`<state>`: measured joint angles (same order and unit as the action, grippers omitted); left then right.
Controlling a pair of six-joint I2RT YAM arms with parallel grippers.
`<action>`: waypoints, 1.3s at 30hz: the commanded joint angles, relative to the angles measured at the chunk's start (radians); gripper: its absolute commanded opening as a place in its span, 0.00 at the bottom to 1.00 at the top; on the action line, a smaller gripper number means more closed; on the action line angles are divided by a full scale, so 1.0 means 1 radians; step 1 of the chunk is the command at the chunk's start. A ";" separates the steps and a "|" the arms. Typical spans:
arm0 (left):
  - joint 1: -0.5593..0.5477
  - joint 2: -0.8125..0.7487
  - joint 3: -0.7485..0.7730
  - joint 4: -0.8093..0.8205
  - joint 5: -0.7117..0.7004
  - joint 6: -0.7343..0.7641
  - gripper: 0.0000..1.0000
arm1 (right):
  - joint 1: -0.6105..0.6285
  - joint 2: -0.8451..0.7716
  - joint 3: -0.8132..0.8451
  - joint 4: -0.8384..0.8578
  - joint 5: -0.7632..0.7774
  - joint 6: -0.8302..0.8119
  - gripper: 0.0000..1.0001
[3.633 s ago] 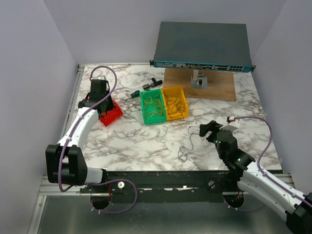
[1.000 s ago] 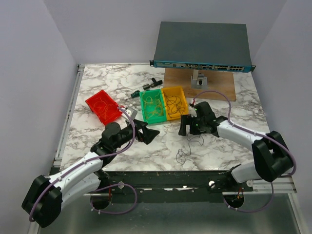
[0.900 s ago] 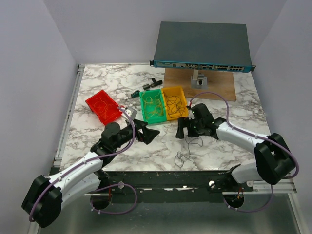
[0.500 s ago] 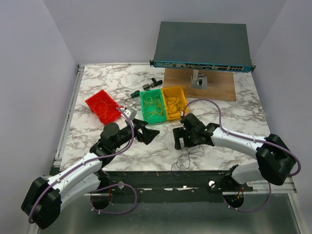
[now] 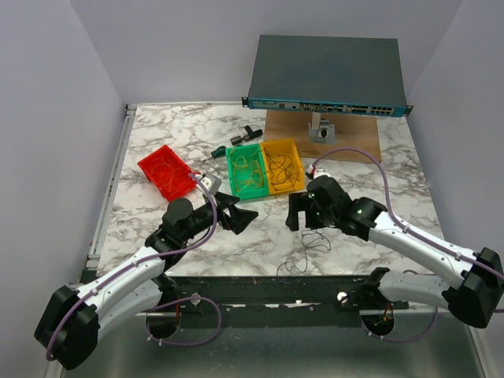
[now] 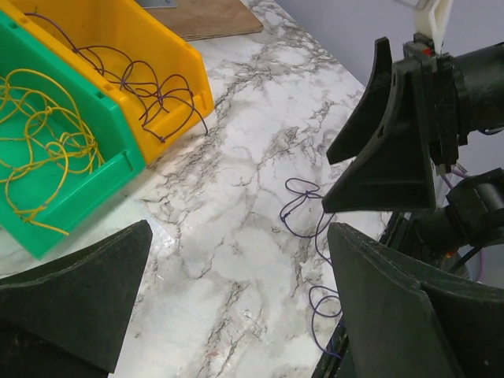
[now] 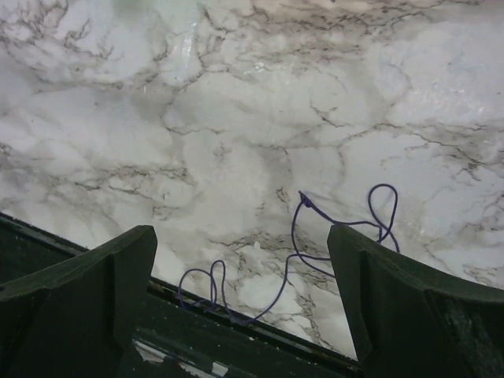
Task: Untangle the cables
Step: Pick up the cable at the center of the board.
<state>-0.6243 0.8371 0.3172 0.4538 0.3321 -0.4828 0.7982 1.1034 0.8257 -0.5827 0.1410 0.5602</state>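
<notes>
I'm hovering the right tool (image 7: 240, 236), spread and empty, over a loose purple cable (image 7: 300, 197) lying on the desk (image 5: 157, 134) near its front edge. Left tool (image 6: 240, 232) is spread too, holding nothing. Next move, probably: lowering, pinching the cable, carrying it to the yellow bin (image 5: 272, 145).

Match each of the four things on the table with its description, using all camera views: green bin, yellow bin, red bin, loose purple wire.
Things:
1. green bin
2. yellow bin
3. red bin
4. loose purple wire

Descriptions:
A. holds dark purple wires
B. lies on the marble table near its front edge
C. stands alone, left of the other bins
D. holds yellow wires

Pairs: 1-D, 2-A, 3-C, 4-B
</notes>
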 commanded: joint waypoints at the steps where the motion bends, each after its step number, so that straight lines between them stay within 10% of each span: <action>1: -0.005 0.005 0.002 0.008 0.031 0.013 0.97 | 0.086 0.075 0.045 -0.136 -0.037 -0.013 1.00; 13: -0.006 0.014 0.000 0.004 0.012 0.021 0.97 | 0.406 0.373 0.151 -0.283 0.209 0.046 1.00; 39: -0.006 0.039 0.008 0.003 0.000 0.027 0.97 | 0.373 0.456 0.071 -0.229 0.168 0.067 1.00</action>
<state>-0.6243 0.8745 0.3172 0.4469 0.3328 -0.4732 1.1893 1.5173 0.9222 -0.8303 0.3489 0.6346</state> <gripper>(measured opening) 0.973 0.998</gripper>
